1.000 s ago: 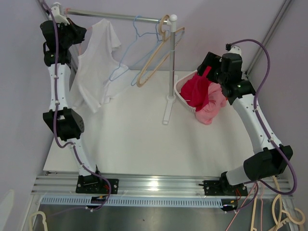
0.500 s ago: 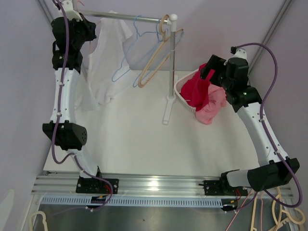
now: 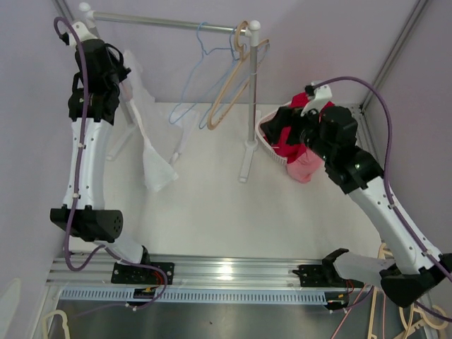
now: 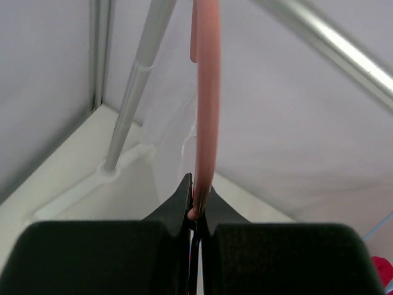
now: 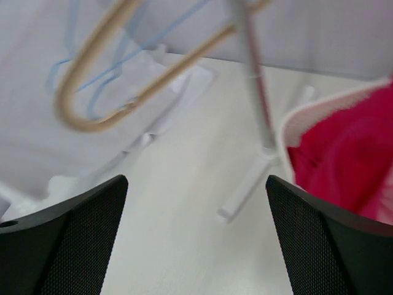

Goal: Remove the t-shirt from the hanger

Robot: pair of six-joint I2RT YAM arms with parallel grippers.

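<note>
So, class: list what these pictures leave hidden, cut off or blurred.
Top view: the left arm hides the t-shirt's top end.
Left wrist view: the top edge cuts off the pink hanger.
Right wrist view: the basket is blurred, cut by the right edge.

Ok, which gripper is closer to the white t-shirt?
Left. The left gripper sits just above the t-shirt, shut on a pink hanger; the right gripper is open beside the basket, past the rack post.

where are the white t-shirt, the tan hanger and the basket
white t-shirt (image 3: 152, 159), top view, lower hanging part
tan hanger (image 5: 101, 40), right wrist view, upper arm
basket (image 3: 268, 145), top view, near white wall
</note>
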